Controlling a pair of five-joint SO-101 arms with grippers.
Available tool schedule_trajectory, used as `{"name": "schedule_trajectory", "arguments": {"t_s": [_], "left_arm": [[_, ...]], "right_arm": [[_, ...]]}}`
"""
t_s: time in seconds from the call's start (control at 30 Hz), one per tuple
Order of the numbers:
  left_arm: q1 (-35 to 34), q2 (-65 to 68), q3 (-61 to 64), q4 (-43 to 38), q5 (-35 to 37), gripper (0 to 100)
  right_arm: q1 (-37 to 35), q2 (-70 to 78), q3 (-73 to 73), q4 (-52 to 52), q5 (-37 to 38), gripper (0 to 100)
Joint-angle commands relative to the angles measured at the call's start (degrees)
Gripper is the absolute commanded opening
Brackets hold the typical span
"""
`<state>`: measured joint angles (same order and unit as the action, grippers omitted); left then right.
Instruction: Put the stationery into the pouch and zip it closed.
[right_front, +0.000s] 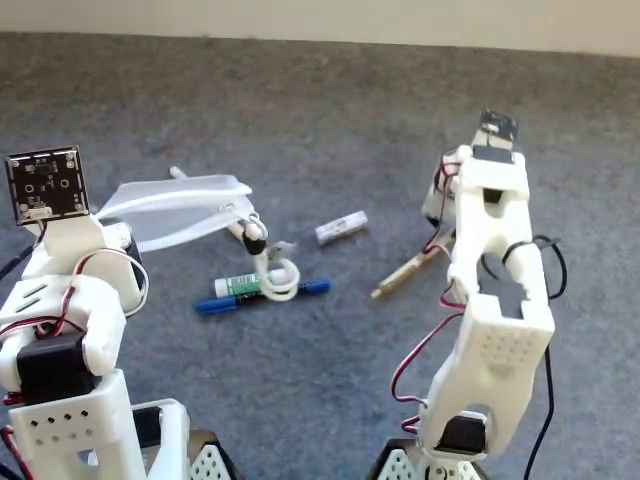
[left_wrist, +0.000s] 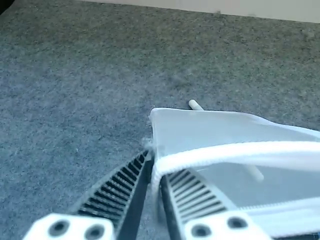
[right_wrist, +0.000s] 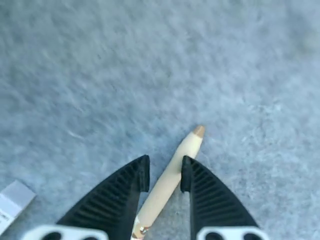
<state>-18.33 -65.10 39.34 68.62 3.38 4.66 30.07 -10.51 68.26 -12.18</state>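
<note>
Left gripper: clenched on the rim of the clear pouch, which is held off the grey carpet.
Centre: a white-and-green marker and a blue pen are crossed by a white cord loop; a small white block is set apart.
Right gripper: parted astride the beige pencil, not clamped.

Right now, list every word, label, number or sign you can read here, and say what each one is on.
No text here can be read.
On the green-and-white tube: label print, too small to read.
On the small white block: dark marks on its wrapper, too blurred to read.
On the circuit board atop an arm: tiny marks, unreadable.
</note>
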Motion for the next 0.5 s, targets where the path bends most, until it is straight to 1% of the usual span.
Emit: {"name": "schedule_trajectory", "arguments": {"t_s": [0.0, 0.1, 0.27, 0.47], "left_arm": [[-0.13, 0.04, -1.36, -0.35, 0.79, 1], [-0.13, 0.04, -1.36, -0.35, 0.79, 1], [-0.13, 0.04, -1.36, -0.26, 0.79, 1], [-0.13, 0.04, -1.36, -0.18, 0.79, 1]], "right_arm": [[0.22, 3.47, -5.93, 3.38, -0.35, 10.1], [0.04, 6.29, -9.98, 6.46, -0.35, 9.7], [0.04, 9.71, -15.78, 9.71, -0.26, 0.3], [0.22, 10.59, -17.45, 10.77, -0.26, 0.5]]}}
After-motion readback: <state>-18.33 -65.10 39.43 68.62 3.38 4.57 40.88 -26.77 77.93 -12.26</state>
